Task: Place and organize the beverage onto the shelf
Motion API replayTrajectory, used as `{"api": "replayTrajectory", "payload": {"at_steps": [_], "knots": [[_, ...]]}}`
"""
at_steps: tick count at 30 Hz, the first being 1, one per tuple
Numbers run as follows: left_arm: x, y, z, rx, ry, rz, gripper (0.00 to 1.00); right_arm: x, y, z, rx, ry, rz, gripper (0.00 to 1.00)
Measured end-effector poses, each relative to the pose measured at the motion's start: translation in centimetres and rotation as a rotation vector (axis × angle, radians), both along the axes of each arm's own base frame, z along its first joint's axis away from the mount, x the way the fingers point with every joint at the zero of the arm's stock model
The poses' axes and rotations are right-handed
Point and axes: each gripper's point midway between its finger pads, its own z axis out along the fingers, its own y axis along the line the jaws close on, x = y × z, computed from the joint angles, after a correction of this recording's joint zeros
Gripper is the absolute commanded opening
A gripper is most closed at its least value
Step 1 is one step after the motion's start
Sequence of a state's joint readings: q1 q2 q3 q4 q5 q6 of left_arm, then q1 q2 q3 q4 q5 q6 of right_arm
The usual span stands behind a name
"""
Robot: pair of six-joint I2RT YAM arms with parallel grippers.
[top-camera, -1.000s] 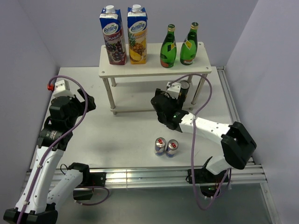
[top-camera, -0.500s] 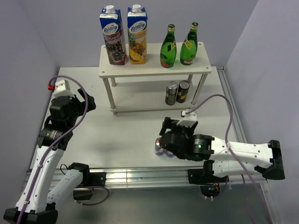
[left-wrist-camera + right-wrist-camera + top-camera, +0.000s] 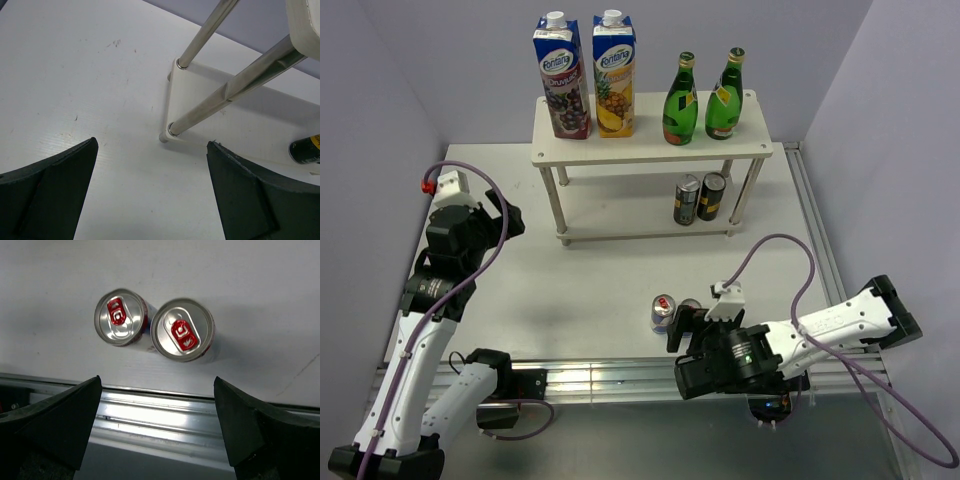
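Top external view: The white shelf [image 3: 650, 153] stands at the far side of the worktop [image 3: 590, 290]. On its upper board, two green bottles [image 3: 680, 100] stand upright on the right and two juice cartons [image 3: 563, 78] on the left. Two dark cans [image 3: 687, 200] stand side by side on the lower board, near the right legs. Two slim cans [image 3: 663, 313] stand upright on the worktop close to its near edge; one is partly hidden by the right arm. The right claw [image 3: 692, 322] is just to the near right of them. The left claw [image 3: 507, 218] is at the left of the worktop, well apart from every drink.

Left wrist view: The left claw [image 3: 151, 145] is spread wide with nothing between its fingers [image 3: 50, 185]. Past them are the shelf's near left corner, its metal legs and, at the right edge, part of one dark can lying in frame on the lower board.

Right wrist view: The right claw [image 3: 157, 382] is spread wide and holds nothing. Both slim cans, touching each other, show their red-tabbed tops beyond the fingers [image 3: 255, 430]. A metal rail [image 3: 150, 415] runs along the worktop edge just beside them.
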State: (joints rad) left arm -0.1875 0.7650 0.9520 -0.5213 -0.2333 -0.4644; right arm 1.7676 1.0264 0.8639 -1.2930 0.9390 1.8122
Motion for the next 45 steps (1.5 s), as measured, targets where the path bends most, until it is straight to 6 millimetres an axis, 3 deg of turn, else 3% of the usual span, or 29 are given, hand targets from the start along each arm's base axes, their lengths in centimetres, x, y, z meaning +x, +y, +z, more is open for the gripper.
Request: {"api": "replayTrajectory", "payload": {"at_steps": [5,17,29,38,41,45], "knots": [[0.1,0.0,-0.1,0.001,0.005,0.000,0.97,-1.2,0.2,-1.6,-0.028,0.031,-0.010,1.00],[0.1,0.0,-0.1,0.001,0.004,0.000,0.97,-0.3,-0.2,-4.7,-0.228,-0.076,-0.031,1.00],[0.0,-0.1,-0.1,-0.002,0.003,-0.006,0.97,3.1,-2.7,-6.4,-0.348,-0.191,-0.119,1.00],[0.0,-0.2,-0.1,-0.003,0.003,-0.010,0.97,5.4,-2.6,-6.7,-0.328,-0.257,-0.192,0.99],[0.0,-0.2,-0.1,-0.003,0.003,-0.010,0.97,5.9,-2.5,-7.0,-0.358,-0.284,-0.194,0.93],[0.0,-0.2,-0.1,-0.003,0.004,-0.010,0.97,6.4,-2.4,-7.5,-0.380,-0.305,-0.206,0.69]]}}
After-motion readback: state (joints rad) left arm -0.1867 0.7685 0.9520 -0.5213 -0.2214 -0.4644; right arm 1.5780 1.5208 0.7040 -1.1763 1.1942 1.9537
